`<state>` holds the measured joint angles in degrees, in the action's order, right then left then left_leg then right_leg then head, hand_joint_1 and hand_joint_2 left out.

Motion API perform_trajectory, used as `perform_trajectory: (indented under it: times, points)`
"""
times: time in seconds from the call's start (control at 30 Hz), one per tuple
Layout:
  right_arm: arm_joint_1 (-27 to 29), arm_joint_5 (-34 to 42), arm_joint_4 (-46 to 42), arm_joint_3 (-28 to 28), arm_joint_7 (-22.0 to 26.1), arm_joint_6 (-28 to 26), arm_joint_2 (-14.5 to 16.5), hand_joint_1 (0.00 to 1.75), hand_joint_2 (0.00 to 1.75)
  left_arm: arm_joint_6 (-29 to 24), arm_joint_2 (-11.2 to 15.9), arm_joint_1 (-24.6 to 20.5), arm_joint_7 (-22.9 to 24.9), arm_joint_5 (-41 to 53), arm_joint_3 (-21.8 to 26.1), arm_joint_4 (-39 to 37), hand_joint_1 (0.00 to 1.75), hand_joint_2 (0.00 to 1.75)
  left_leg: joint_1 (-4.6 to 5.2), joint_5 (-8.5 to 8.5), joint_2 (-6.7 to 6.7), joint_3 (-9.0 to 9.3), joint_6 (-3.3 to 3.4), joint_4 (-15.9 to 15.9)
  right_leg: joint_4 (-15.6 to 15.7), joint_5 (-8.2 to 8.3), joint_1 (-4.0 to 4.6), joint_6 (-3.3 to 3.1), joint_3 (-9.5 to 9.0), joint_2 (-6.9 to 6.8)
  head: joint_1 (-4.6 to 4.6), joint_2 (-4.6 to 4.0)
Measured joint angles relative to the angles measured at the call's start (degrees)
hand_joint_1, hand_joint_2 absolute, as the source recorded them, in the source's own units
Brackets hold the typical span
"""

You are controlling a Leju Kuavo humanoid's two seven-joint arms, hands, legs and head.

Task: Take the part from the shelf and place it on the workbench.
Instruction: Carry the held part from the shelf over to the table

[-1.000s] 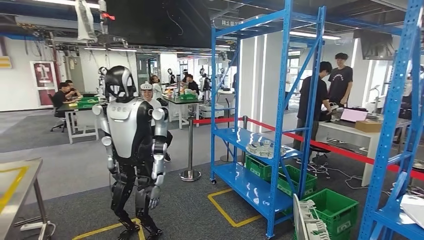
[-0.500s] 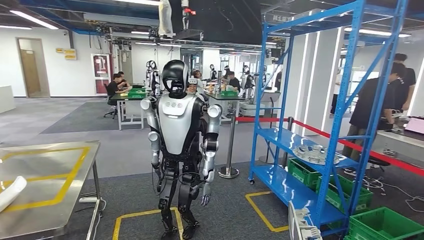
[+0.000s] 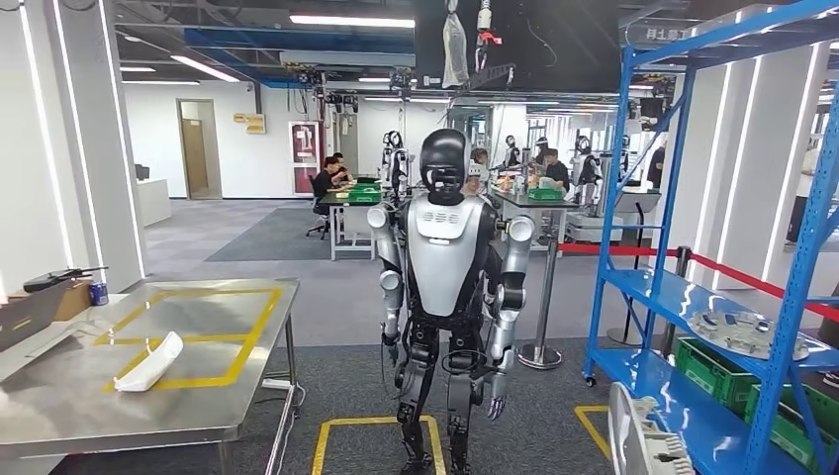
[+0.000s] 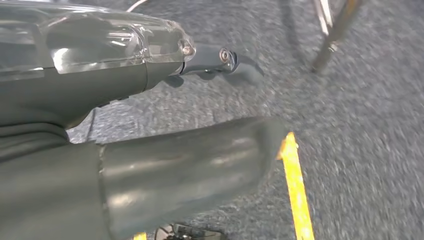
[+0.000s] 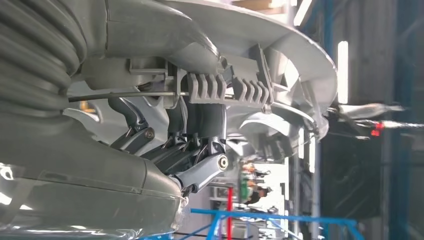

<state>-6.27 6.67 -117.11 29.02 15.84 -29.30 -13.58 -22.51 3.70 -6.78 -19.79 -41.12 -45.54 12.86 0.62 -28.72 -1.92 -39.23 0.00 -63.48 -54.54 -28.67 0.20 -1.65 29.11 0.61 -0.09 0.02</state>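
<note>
Grey plastic part [image 5: 280, 65] is gripped in the right hand [image 5: 200, 145], the left hand [image 4: 150, 125] hanging down with nothing in it, so keep it level while nearing the steel workbench [image 3: 59, 396] and set it flat.

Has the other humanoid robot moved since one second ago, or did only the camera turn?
No. The other robot stands in the same yellow floor square beside the blue shelf; the whole picture slid right: the camera turned.

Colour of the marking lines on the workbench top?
Yellow lines on the steel workbench; clearest in the head view.
</note>
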Motion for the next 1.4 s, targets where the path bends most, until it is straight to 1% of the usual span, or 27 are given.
perform_trajectory:
  times: [0.03,0.07,0.13,0.2,0.23,0.3,0.33,0.4,0.47,0.53,0.6,0.63,0.67,0.73,0.8,0.83,0.9,0.93,0.97,1.03,1.1,1.13,1.2,1.27,1.33,1.37,1.4]
  points:
    - [0.0,0.5,-0.6,-0.7,-0.2,-0.1,-0.3,1.75,1.75,0.0,0.0,0.0,0.0,0.0,0.0,0.0,0.00,0.00,-0.17,-1.86,1.72,-1.54,-0.41,-3.2,0.3,0.07,-0.02,0.01,-0.19,-0.82,-0.02,0.00]
    - [0.0,0.9,-1.1,-1.5,-0.4,-0.2,-0.7,1.75,1.75,0.0,0.0,0.0,0.0,0.0,0.0,0.0,0.00,0.00,-0.65,-3.44,2.11,-3.14,-0.83,-6.6,0.2,0.02,-0.10,0.09,-0.20,-1.73,0.00,-0.01]
    - [0.0,1.5,-1.8,-2.8,-0.8,-0.3,-1.2,1.75,1.75,0.2,-0.1,0.1,0.1,0.0,0.0,0.0,0.00,0.00,-1.66,-3.91,2.25,-4.31,-1.78,-9.5,0.0,-0.27,-0.39,0.53,-0.21,-3.44,-0.01,-0.02]
    - [0.0,1.7,-2.5,-3.9,-1.3,-0.3,-1.6,1.75,1.75,0.4,-0.2,0.3,0.1,0.0,0.0,0.0,0.00,0.00,-2.49,-0.90,3.64,-1.25,-2.83,-4.6,-0.7,-0.87,-0.89,1.39,-0.24,-4.90,0.00,-0.02]
    - [-0.1,1.7,-2.8,-4.3,-1.5,-0.2,-1.8,1.75,1.75,0.5,-0.3,0.3,0.2,0.1,0.0,0.0,0.00,0.00,-2.49,0.16,5.34,0.75,-3.17,-1.4,-1.2,-1.30,-1.07,1.96,-0.17,-5.50,-0.01,-0.02]
    - [-0.3,1.5,-3.5,-4.9,-2.1,0.0,-2.1,1.75,1.75,0.7,-0.6,0.3,0.4,0.5,0.0,0.0,0.00,0.00,-2.15,0.85,7.89,2.95,-2.62,2.6,-2.4,-2.22,-1.13,3.02,-0.05,-6.39,0.02,-0.02]
    - [-0.5,1.3,-3.8,-5.0,-2.4,0.1,-2.2,1.75,1.75,0.8,-0.7,0.3,0.5,0.7,0.0,0.0,0.00,0.00,-1.82,0.47,8.18,2.90,-1.91,2.8,-2.7,-2.46,-1.08,3.36,-0.03,-6.79,0.02,-0.02]
    - [-0.7,1.1,-4.3,-5.3,-2.8,0.4,-2.5,1.75,1.75,0.6,-0.8,0.4,0.7,1.0,0.0,0.0,0.00,0.00,-1.61,0.56,6.74,2.63,-0.59,2.8,-2.8,-2.78,-1.31,3.83,-0.22,-7.63,0.03,-0.01]
    - [-0.7,1.0,-4.6,-5.4,-2.9,0.7,-2.5,1.75,1.75,0.4,-0.8,0.3,0.6,1.0,0.0,0.0,0.00,0.00,-1.53,0.70,5.09,2.59,0.18,2.9,-4.6,-4.60,-1.69,4.06,0.28,-5.79,0.03,-0.01]
    - [-0.5,1.0,-4.8,-5.4,-2.6,1.0,-2.5,1.75,1.75,0.2,-0.7,0.1,0.1,0.6,0.0,0.0,0.00,0.00,-1.37,0.86,3.31,2.58,0.75,2.9,-11.0,-8.42,-1.67,3.82,2.97,-2.34,0.06,-0.02]
    - [-0.1,1.4,-5.0,-5.4,-2.0,1.2,-2.6,1.75,1.75,0.1,-0.7,0.0,-0.5,0.1,0.0,0.0,0.00,0.00,-0.92,0.97,1.30,2.57,1.16,2.9,-18.6,-11.20,-1.23,3.16,6.76,-0.96,0.09,-0.02]
    - [0.0,1.7,-5.0,-5.4,-1.5,1.3,-2.6,1.75,1.75,0.1,-0.7,-0.1,-0.8,-0.1,0.0,0.0,0.00,0.00,-0.66,1.02,0.24,2.59,1.31,2.9,-20.2,-11.05,-0.96,2.69,7.86,-0.73,0.09,-0.02]
    - [0.1,2.1,-5.1,-5.4,-1.2,1.4,-2.6,1.75,1.75,0.2,-0.7,0.0,-1.0,-0.2,0.0,0.0,0.00,0.00,-0.44,1.08,-0.77,2.64,1.44,2.9,-19.5,-9.68,-0.64,2.16,7.95,-0.49,0.09,-0.02]
    - [0.2,2.9,-5.4,-5.5,-0.6,1.5,-2.6,1.75,1.75,0.3,-0.7,0.0,-1.1,-0.2,0.0,0.0,0.00,0.00,-0.22,1.19,-2.62,2.77,1.61,2.9,-12.7,-5.04,0.03,1.03,5.63,1.11,0.10,-0.02]
    - [0.2,3.7,-5.7,-5.5,-0.3,1.8,-2.6,1.75,1.75,0.3,-0.7,-0.1,-1.0,-0.3,0.0,0.0,0.00,0.00,-0.25,1.47,-4.21,2.65,1.43,3.0,-6.4,-2.08,0.39,0.33,3.12,3.36,0.11,-0.01]
    - [0.1,4.0,-5.8,-5.6,-0.3,1.9,-2.6,1.75,1.75,0.2,-0.8,0.0,-1.0,-0.3,0.0,0.0,0.00,0.00,-0.40,1.67,-4.88,2.47,1.20,3.1,-5.0,-1.67,0.48,0.19,2.54,4.03,0.11,0.00]
    - [0.0,4.3,-6.0,-5.6,-0.2,2.2,-2.7,1.75,1.75,0.1,-0.9,0.1,-0.9,-0.4,0.0,0.0,0.00,0.00,-0.58,2.17,-6.11,2.20,0.53,3.4,-4.0,-1.48,0.55,0.12,2.05,3.14,0.11,0.03]
    - [0.0,4.4,-6.1,-5.6,-0.2,2.2,-2.7,1.75,1.75,0.0,-0.9,0.3,-0.9,-0.5,0.0,0.0,0.00,0.00,-0.41,2.05,-5.08,2.06,0.35,3.4,-3.1,-1.18,0.45,0.10,1.62,2.38,0.10,0.02]
    - [0.0,4.5,-6.2,-5.6,-0.2,2.3,-2.6,1.75,1.75,0.0,-0.9,0.4,-0.8,-0.5,0.0,0.0,0.00,0.00,-0.20,1.35,-3.11,1.67,0.14,2.7,-2.1,-0.81,0.37,0.03,1.16,1.61,0.07,0.02]
    - [0.1,4.7,-6.2,-5.6,-0.2,2.3,-2.6,1.75,1.75,-0.1,-0.9,0.4,-0.8,-0.5,0.0,0.0,0.00,0.00,-0.18,-1.84,1.53,-0.45,-0.31,-1.9,-0.8,-0.17,0.21,-0.05,0.59,-0.10,0.00,0.02]
    - [0.2,4.7,-6.2,-5.6,-0.2,2.3,-2.6,1.75,1.75,-0.1,-0.9,0.3,-0.8,-0.5,0.0,0.0,0.00,0.00,-0.88,-4.84,2.39,-3.29,-1.15,-8.2,-0.8,-0.19,0.07,0.02,0.58,-1.83,-0.02,0.02]
    - [0.2,4.7,-6.2,-5.6,-0.2,2.3,-2.6,1.75,1.75,-0.1,-0.9,0.3,-0.8,-0.5,0.0,0.0,0.00,0.00,-1.20,-5.13,2.26,-3.89,-1.59,-9.8,-0.9,-0.31,-0.06,0.19,0.60,-2.73,-0.01,0.02]
    - [0.3,4.8,-6.2,-5.6,-0.2,2.3,-2.5,1.75,1.75,0.0,-0.9,0.4,-0.7,-0.3,0.0,0.0,0.00,0.00,-1.68,-2.83,2.70,-1.92,-2.43,-6.9,-1.4,-0.73,-0.43,0.81,0.60,-4.41,-0.01,0.02]
    - [0.3,5.2,-6.2,-5.7,-0.2,2.3,-2.5,1.75,1.75,0.1,-0.9,0.5,-0.5,0.0,0.0,0.0,0.00,0.00,-1.72,-0.34,6.07,1.92,-2.90,-0.1,-2.3,-1.47,-0.58,1.71,0.65,-5.74,0.00,0.02]
    - [0.3,5.9,-6.2,-5.8,-0.2,2.5,-2.6,1.75,1.75,0.3,-0.9,0.5,-0.2,0.3,-0.1,0.0,0.00,0.00,-1.36,0.10,8.81,3.40,-2.03,2.8,-3.1,-2.15,-0.39,2.50,0.64,-6.69,0.03,0.01]
    - [0.3,6.3,-6.2,-5.9,-0.1,2.6,-2.7,1.75,1.75,0.3,-1.0,0.5,0.0,0.4,-0.1,0.0,0.00,0.00,-1.18,0.06,8.84,3.23,-1.26,2.6,-3.2,-2.33,-0.29,2.78,0.55,-7.17,0.05,0.00]
    - [0.2,6.8,-6.2,-6.0,-0.1,2.9,-2.7,1.75,1.75,0.3,-0.9,0.5,0.2,0.5,-0.1,0.0,0.00,0.00,-1.10,0.11,7.95,3.08,-0.59,2.6,-3.3,-2.46,-0.36,3.00,0.42,-7.77,0.03,0.00]
